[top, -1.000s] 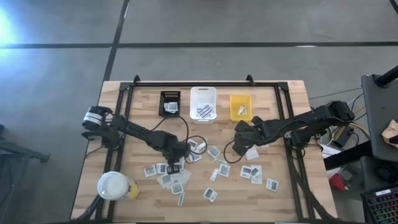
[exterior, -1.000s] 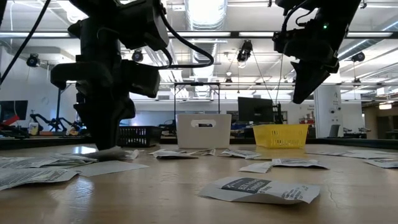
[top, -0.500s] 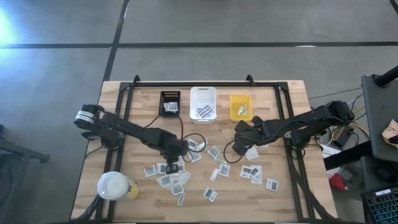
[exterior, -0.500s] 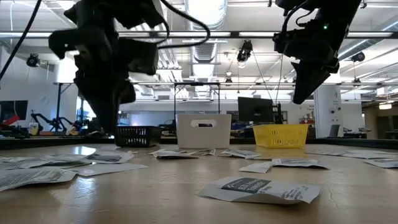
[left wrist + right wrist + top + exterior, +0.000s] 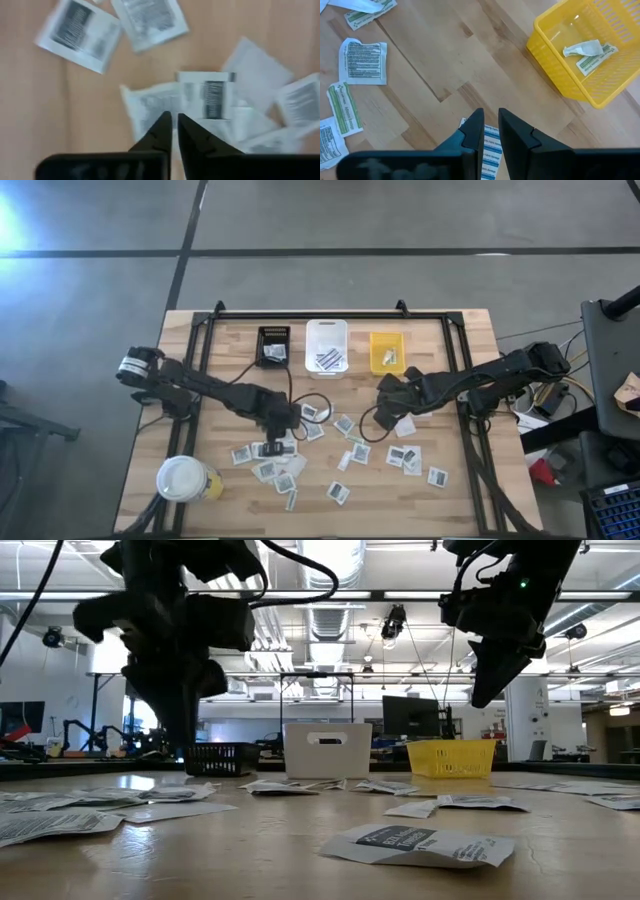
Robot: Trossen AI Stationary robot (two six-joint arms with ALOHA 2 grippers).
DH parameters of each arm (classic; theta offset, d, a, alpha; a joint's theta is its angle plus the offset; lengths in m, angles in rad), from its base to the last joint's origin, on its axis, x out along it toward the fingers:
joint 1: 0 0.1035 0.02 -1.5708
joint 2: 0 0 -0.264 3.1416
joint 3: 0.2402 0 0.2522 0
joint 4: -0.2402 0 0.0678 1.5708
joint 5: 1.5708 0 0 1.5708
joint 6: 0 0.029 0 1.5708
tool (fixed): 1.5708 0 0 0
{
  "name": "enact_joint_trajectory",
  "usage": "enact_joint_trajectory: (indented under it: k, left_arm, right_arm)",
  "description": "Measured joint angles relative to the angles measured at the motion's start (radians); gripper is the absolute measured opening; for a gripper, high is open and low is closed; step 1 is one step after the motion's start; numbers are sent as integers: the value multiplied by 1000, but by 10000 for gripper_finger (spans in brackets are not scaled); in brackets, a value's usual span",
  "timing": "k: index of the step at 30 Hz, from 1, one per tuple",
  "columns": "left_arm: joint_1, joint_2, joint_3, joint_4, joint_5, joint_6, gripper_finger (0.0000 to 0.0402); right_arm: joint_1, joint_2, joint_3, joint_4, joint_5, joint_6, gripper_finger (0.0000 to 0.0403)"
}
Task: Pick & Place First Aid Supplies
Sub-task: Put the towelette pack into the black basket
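Many first aid supplies, small flat paper packets (image 5: 340,450), lie scattered on the wooden table (image 5: 230,360). My left gripper (image 5: 281,432) hangs a little above a cluster of white packets with dark printed patches (image 5: 212,95). Its fingers (image 5: 173,122) stand a narrow gap apart with nothing between them. My right gripper (image 5: 393,415) waits above the table's right half, also with a narrow gap (image 5: 490,125). Through that gap a blue-striped packet (image 5: 491,145) shows lying on the table below. Neither gripper carries a packet in the low view.
A black bin (image 5: 273,345), a white bin (image 5: 327,345) and a yellow bin (image 5: 387,352) stand in a row at the far edge. The yellow bin (image 5: 555,75) holds a few packets. A white-lidded cup (image 5: 183,478) stands at the near left corner.
My left gripper has risen from a packet on the table, where its fingertips stood a second ago, and has rolled slightly. The packet has stayed on the table.
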Motion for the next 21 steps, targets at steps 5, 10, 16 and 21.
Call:
enact_joint_trajectory:
  k: [5,10,16,21]
  left_arm:
    - [14,0,-4,0,-68,144,82]
    - [24,0,-6,-2,-60,117,139]
    - [43,1,-5,11,-49,146,164]
    - [116,2,-5,11,-8,207,165]
  right_arm:
    - [0,0,0,1,0,0,52]
    - [0,0,0,1,0,0,52]
    - [0,0,0,3,0,-2,52]
    - [0,0,0,6,0,0,52]
